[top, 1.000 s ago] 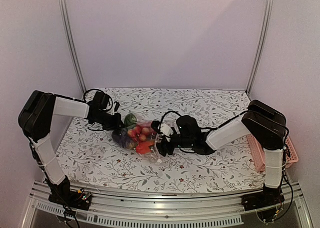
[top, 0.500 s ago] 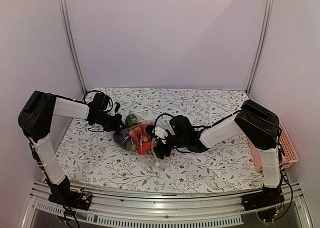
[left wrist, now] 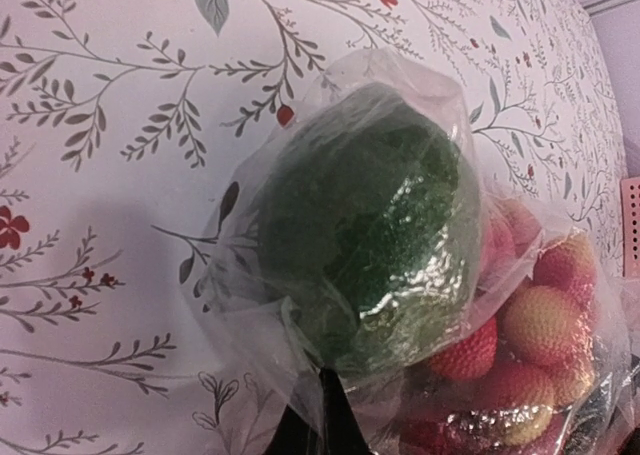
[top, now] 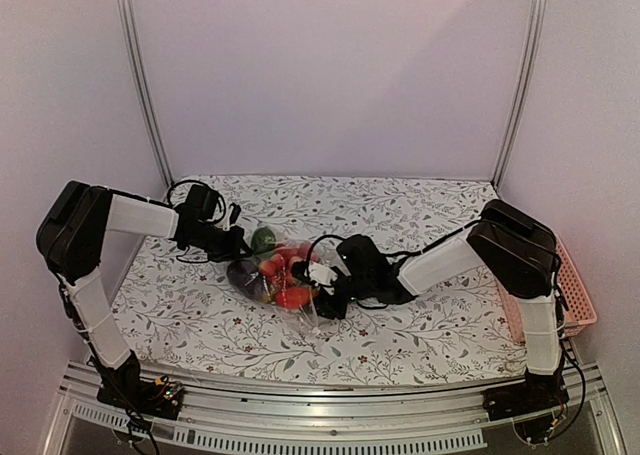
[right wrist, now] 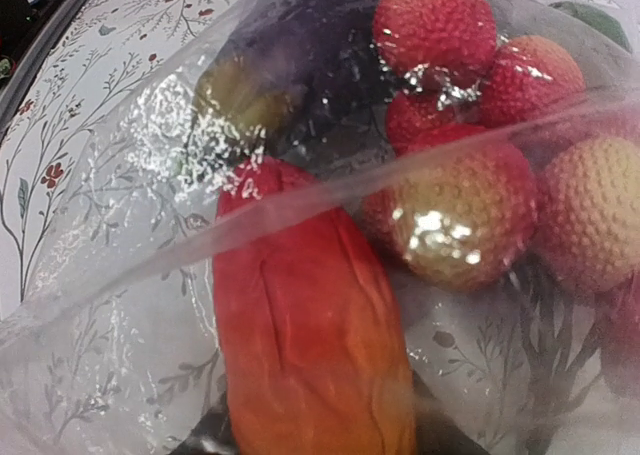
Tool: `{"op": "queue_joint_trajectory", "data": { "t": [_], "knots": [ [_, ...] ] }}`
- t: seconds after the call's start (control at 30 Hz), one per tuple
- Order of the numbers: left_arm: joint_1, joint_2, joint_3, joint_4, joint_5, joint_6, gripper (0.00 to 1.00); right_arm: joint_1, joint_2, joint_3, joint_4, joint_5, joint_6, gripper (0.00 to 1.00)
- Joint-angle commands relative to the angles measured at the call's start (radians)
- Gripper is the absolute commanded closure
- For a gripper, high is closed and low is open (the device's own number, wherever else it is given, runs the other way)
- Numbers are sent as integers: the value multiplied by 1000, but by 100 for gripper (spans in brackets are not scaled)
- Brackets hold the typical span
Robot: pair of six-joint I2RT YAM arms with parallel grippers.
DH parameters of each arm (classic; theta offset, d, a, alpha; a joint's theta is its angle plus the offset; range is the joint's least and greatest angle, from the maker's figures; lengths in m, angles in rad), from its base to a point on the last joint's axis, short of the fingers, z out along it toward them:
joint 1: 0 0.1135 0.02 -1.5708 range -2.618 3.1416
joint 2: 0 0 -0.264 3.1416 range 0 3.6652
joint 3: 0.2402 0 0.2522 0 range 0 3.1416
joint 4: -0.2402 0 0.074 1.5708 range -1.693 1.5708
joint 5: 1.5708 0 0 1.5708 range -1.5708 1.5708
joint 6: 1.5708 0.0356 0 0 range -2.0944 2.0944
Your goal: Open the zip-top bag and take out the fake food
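Two-handed now: left end effector pinched tight on zip-top bag, well left of pink basket; right end effector pushed closer onto fake food, spread unclear. Probably closing in to pull food out.

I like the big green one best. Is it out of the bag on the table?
No, the green piece is wrapped inside the clear zip-top bag, plastic covering it all over.

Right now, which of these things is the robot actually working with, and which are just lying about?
Part of the job:
- zip-top bag
- fake food inside it
- left end effector, pinching the bag
- right end effector, at the bag's other side

Just lying about:
- pink basket, far right
- floral table cover
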Motion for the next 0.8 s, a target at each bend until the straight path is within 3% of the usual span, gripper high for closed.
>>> {"op": "queue_joint_trajectory", "data": {
  "t": [0.0, 0.47, 0.77],
  "knots": [
    [-3, 3, -20, 21, -6, -14, 100, 7, -70, -42, -49, 46, 8, 61],
    [52, -16, -70, 69, -60, -66, 100, 2, -255, -178, -149, 247, 129, 68],
    [78, -6, -85, 99, -57, -83, 100, -82, -447, -304, -205, 266, 246, 68]
  ]
}}
